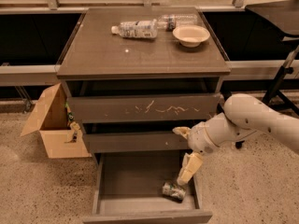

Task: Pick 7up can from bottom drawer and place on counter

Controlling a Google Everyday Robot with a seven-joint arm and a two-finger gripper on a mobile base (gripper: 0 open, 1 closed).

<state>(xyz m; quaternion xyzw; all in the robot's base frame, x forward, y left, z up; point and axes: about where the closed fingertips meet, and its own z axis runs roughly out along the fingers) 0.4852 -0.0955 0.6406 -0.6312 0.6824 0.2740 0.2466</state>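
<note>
The 7up can (174, 191) lies lower centre in the open bottom drawer (135, 176), just under my wide-apart gripper (184, 150): I judge the reach under way, next descending and closing.

The dark grey-brown rectangular table (126, 55) is seen as glossy, a light mirrored in it. On the table, a clear plastic bottle (135, 29) and a matt cream bowl (190, 35) are shown. Below the table, a dented silver-green metal can (174, 191) is contained in the smooth, matt grey bottom drawer (135, 176). The smooth cream plastic-looking end effector (179, 156), fingers spread, is held below the table too.
</note>
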